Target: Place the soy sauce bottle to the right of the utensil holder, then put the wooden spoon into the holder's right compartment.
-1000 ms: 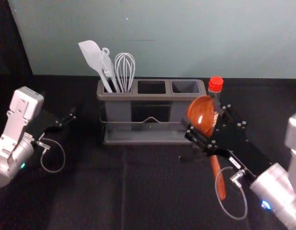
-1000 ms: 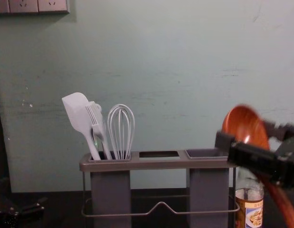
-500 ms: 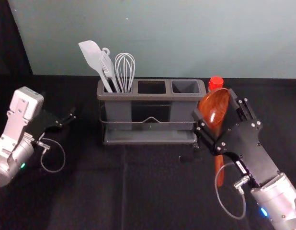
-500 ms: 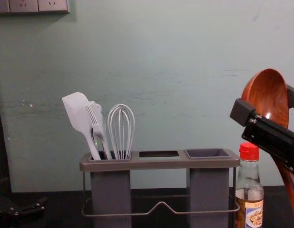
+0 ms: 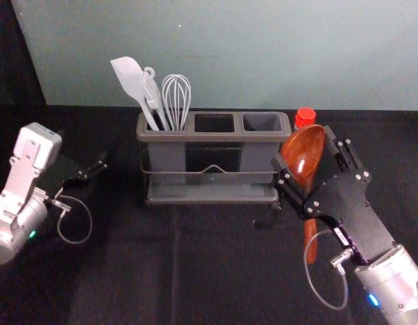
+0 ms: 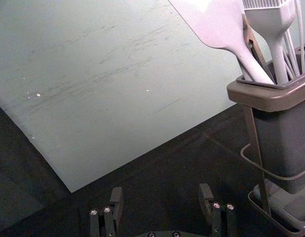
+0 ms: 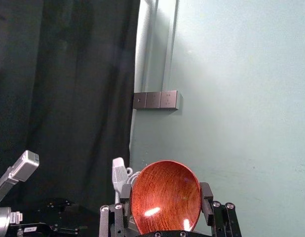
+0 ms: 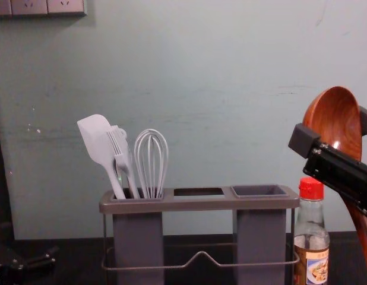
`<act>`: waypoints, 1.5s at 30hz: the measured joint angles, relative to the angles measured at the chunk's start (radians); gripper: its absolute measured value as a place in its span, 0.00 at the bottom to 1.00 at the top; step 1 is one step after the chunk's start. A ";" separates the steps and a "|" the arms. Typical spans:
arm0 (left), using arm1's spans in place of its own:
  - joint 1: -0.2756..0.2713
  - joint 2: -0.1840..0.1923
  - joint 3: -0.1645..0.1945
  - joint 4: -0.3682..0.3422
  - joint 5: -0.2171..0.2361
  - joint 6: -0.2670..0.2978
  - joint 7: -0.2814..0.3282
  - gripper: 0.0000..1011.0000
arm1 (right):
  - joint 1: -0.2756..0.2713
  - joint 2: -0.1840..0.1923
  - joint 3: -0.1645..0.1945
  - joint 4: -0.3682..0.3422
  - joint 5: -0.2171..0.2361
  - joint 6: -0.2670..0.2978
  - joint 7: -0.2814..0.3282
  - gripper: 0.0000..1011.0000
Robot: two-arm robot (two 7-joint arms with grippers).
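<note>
Head view: right gripper [image 5: 302, 144] grips wooden spoon [image 5: 304, 159], right of utensil holder [image 5: 216, 137]
Shift: spoon farther right than before
Soy sauce bottle [image 5: 305, 116]: just right of holder
Left gripper [image 5: 82, 148]: parked left, wide

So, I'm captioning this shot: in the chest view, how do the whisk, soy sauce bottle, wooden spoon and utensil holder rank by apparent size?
1. Utensil holder
2. Wooden spoon, in the right gripper; nearness to the camera may enlarge it
3. Soy sauce bottle, base cut off
4. Whisk
</note>
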 joint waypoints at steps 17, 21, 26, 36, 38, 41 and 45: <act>0.000 0.000 0.000 0.000 0.000 0.000 0.000 0.99 | 0.052 0.019 -0.026 0.035 0.067 -0.034 0.022 0.83; 0.000 0.000 0.000 0.000 0.000 0.000 0.000 0.99 | 0.108 0.029 -0.034 0.058 0.091 -0.033 0.030 0.83; 0.000 0.000 0.000 0.000 0.000 0.000 0.000 0.99 | 0.166 0.040 -0.042 0.081 0.121 -0.013 0.042 0.83; 0.000 0.000 0.000 0.000 0.000 0.000 0.000 0.99 | 0.352 0.045 -0.071 0.190 0.215 0.005 0.096 0.83; 0.000 0.000 0.000 0.000 0.000 0.000 0.000 0.99 | 0.375 0.043 -0.076 0.207 0.226 0.010 0.101 0.83; 0.000 0.000 0.000 0.000 0.000 0.000 0.000 0.99 | 0.421 0.035 -0.085 0.240 0.243 0.018 0.109 0.83; 0.000 0.000 0.000 0.000 0.000 0.000 0.000 0.99 | 0.476 0.025 -0.097 0.283 0.253 0.026 0.115 0.83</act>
